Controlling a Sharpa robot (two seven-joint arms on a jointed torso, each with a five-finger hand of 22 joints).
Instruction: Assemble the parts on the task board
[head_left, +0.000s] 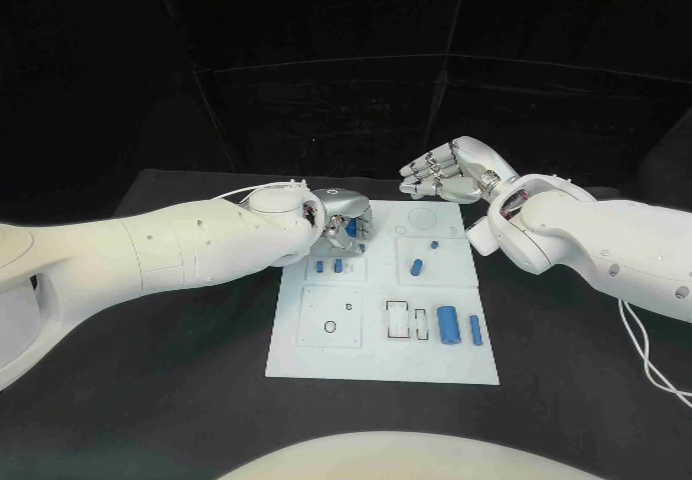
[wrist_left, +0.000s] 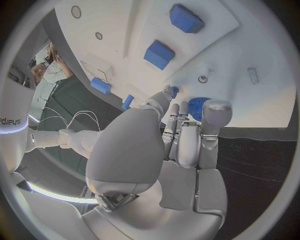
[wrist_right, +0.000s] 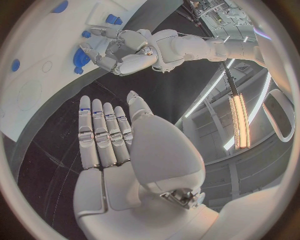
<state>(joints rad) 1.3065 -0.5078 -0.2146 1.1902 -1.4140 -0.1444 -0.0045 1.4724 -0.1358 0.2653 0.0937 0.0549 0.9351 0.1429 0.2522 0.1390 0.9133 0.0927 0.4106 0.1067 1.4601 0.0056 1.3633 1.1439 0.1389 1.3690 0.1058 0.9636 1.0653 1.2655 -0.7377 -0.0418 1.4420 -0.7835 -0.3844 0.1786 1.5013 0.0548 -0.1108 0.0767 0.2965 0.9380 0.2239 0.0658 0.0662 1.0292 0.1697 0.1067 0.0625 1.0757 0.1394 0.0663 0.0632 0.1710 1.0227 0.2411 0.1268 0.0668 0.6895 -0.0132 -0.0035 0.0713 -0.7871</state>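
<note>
The white task board (head_left: 382, 345) lies in the middle of the table. My left hand (head_left: 340, 214) is down over its far left section, and its fingertips (wrist_left: 209, 111) close round a round blue toothed part (wrist_left: 197, 108) that sits against the board; the same part (wrist_right: 80, 57) appears under that hand (wrist_right: 122, 47) in the right wrist view. My right hand (head_left: 453, 170) hovers above the board's far right corner. Its fingers (wrist_right: 103, 131) are stretched out side by side and hold nothing. Loose blue parts lie on the board: two short ones (head_left: 327, 266), a slanted one (head_left: 417, 267) and two long ones (head_left: 460, 326).
Outlined recesses (head_left: 405, 320) and a small oval hole (head_left: 330, 327) mark the board's near half. Two blue blocks (wrist_left: 159, 54) (wrist_left: 185, 17) stand on the board just short of my left hand. Black table (head_left: 188, 380) surrounds the board on all sides.
</note>
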